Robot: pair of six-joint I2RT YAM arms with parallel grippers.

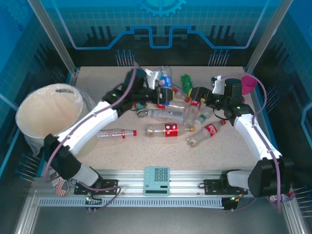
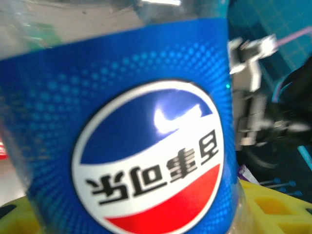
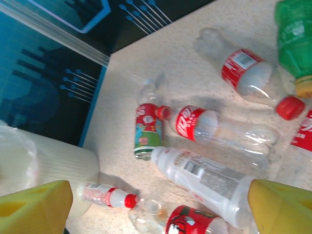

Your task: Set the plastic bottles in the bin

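Left gripper (image 2: pixel 141 222) pinches the blue-labelled bottle (image 2: pixel 122 97) between its yellow fingers. Right gripper (image 3: pixel 156 202) spread wide above bottles (image 3: pixel 219 126) lying on the table (image 3: pixel 161 53).

Blurred, cut off top and bottom — blue-labelled bottle (image 2: pixel 146 146); green bottle (image 3: pixel 295 34) edge-cropped.

FREE: bare speckled tabletop (image 1: pixel 161 155), near strip | BLOCKED centre to far edge: heap of clear red-labelled plastic bottles (image 1: pixel 168 115) | FAR CENTRE: blue-labelled clear plastic bottle (image 2: pixel 122 73) | LEFT: wide cream round plastic bin (image 1: pixel 44 114) | FAR RIGHT: pink plastic goblet (image 1: pixel 251 84)
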